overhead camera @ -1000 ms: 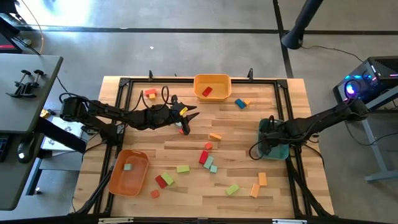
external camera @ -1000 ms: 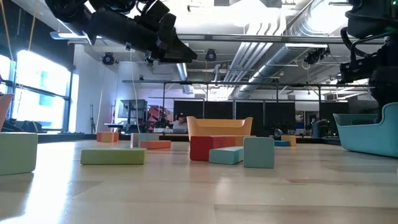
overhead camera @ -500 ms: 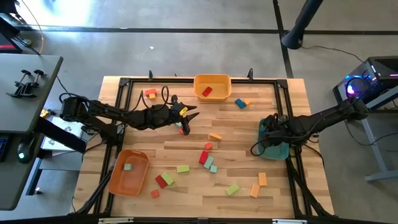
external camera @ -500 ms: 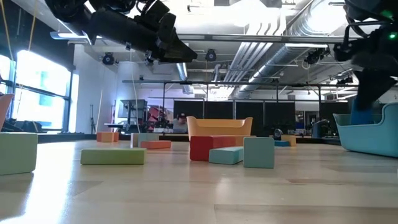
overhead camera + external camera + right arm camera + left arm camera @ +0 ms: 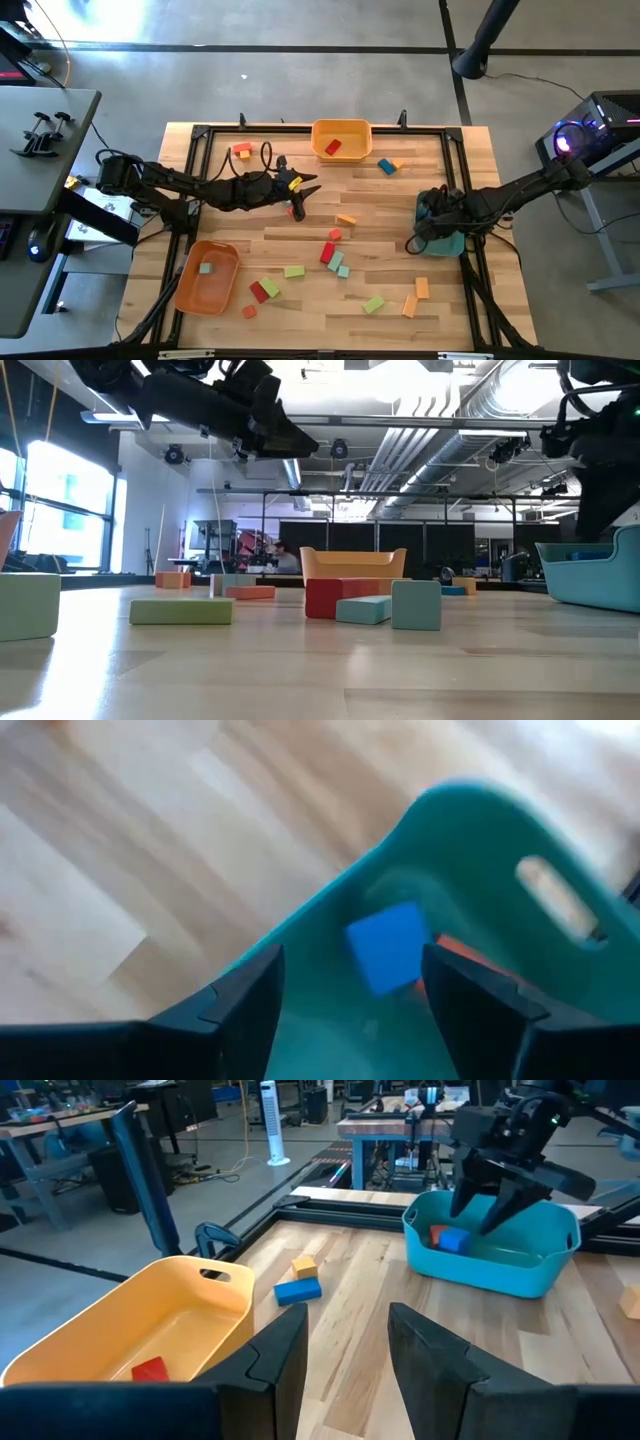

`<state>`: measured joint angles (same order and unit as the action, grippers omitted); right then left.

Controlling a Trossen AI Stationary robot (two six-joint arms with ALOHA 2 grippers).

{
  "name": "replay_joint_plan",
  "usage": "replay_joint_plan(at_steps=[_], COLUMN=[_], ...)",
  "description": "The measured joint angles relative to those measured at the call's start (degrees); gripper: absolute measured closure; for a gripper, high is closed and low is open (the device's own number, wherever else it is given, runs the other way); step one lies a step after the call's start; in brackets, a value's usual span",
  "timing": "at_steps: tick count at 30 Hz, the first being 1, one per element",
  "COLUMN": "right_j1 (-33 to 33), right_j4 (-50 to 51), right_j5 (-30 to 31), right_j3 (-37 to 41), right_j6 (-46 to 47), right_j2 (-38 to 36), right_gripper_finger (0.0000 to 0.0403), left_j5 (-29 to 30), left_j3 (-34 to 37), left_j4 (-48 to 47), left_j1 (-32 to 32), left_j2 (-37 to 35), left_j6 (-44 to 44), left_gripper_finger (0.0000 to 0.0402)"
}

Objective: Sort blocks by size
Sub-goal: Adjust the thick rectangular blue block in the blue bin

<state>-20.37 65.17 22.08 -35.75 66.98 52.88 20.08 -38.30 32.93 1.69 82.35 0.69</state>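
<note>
Blocks lie loose on the wooden table, among them a red bar, a teal cube and a light green bar. My right gripper hangs open over the teal tray, fingers pointing down. A blue block lies flat on the tray's floor below it, with an orange block beside it. My left gripper waits open and held high over the table's middle, nothing between its fingers. A red block lies on the table under it.
A yellow tray at the far edge holds a red block. An orange tray at the near left holds a light green block. A blue and a yellow block lie between the yellow and teal trays. Black rails frame the table.
My right gripper has risen a little over the teal tray and turned about its wrist. The blue block that showed at its fingers above the tray's rim half a second ago is gone from there.
</note>
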Motion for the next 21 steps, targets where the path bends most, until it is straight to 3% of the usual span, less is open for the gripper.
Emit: replay_joint_plan(at_steps=[8, 17, 21], right_j1=[5.1, 13.6, 15.4], right_j4=[-0.2, -1.6, -1.5], right_j5=[4.9, -6.3, -8.3], right_j3=[0.0, 0.0, 0.0], right_j6=[-2.2, -13.9, -16.6], right_j2=[2.7, 9.7, 12.6], right_gripper_finger=[0.0168, 0.0167, 0.0177], left_j5=[0.0, 0.0, 0.0], left_j3=[0.0, 0.0, 0.0], left_j4=[0.4, 0.4, 0.4], left_j1=[0.2, 0.2, 0.2], left_j2=[0.0, 0.0, 0.0], left_j6=[0.0, 0.5, 0.5], left_gripper_finger=[0.0276, 0.0276, 0.0276])
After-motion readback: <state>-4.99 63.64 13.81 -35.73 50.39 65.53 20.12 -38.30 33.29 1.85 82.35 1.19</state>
